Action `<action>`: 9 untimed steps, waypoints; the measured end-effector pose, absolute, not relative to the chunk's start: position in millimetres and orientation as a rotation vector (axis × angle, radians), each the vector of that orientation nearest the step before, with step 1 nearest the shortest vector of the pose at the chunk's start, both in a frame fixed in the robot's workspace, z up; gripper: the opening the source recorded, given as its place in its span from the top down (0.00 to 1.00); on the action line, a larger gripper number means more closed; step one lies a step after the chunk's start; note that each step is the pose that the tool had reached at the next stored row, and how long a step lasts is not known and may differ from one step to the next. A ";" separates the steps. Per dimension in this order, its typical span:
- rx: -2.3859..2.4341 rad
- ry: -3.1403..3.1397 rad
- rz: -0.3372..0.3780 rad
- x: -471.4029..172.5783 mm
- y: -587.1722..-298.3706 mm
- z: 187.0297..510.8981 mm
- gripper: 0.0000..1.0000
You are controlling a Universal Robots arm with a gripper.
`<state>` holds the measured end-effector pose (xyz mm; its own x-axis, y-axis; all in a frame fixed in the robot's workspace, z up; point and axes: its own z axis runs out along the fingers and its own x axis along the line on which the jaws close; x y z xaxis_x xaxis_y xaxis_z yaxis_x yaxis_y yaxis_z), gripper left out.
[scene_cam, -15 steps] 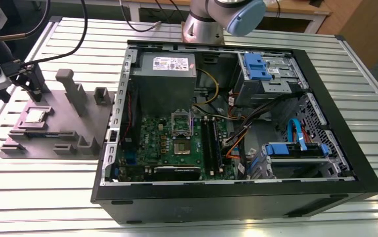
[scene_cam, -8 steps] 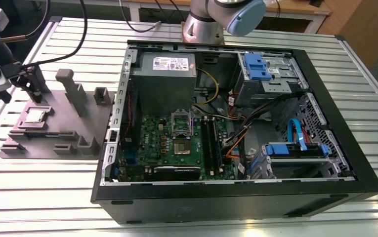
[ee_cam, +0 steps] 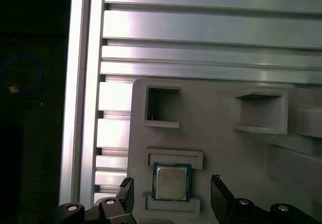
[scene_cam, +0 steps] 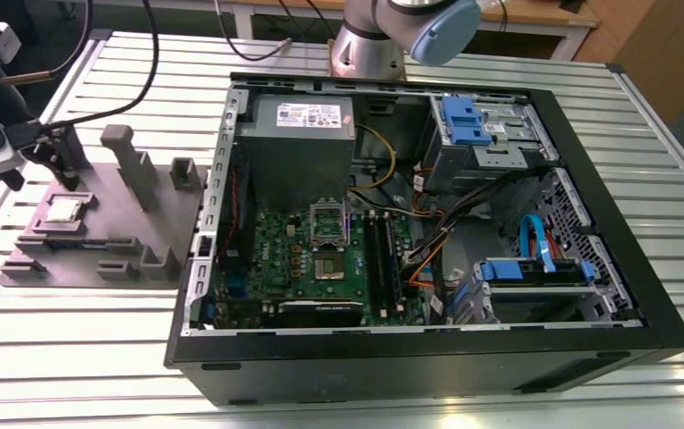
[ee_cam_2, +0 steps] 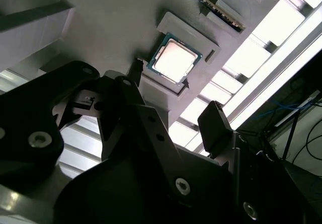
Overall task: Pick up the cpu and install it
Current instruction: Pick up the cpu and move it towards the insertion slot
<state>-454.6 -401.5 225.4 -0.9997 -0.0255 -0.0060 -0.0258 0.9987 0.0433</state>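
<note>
Small square green-rimmed cpu [ee_cam: 171, 181]: smooth, shiny metal lid. Grey stepped holder block [scene_cam: 115, 234]: matt plastic. Slatted silver worktop [scene_cam: 80, 313]: glossy ribbed aluminium.

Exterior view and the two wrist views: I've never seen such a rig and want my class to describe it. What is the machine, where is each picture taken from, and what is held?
The machine is a robot arm standing at a slatted metal table. The exterior view comes from a camera off the arm, looking down on the whole scene. Both wrist views come from cameras riding on the arm, looking past its dark jaws. On the table sit an open computer case with a green board inside and, at the exterior view's left, a grey block. A small square chip lies in a recess on that block. The jaws are open and hold nothing; in the first wrist view the chip shows between them.
</note>
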 end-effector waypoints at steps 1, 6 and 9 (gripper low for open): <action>-0.034 3.135 0.068 -454.7 -401.6 224.9 0.29; -0.021 3.136 0.068 -454.7 -401.6 224.2 0.29; -0.021 3.136 0.067 -454.7 -401.6 224.2 0.29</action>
<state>-454.7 -401.6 224.2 -0.9999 -0.0131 -0.0052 -0.0133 0.9990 0.0429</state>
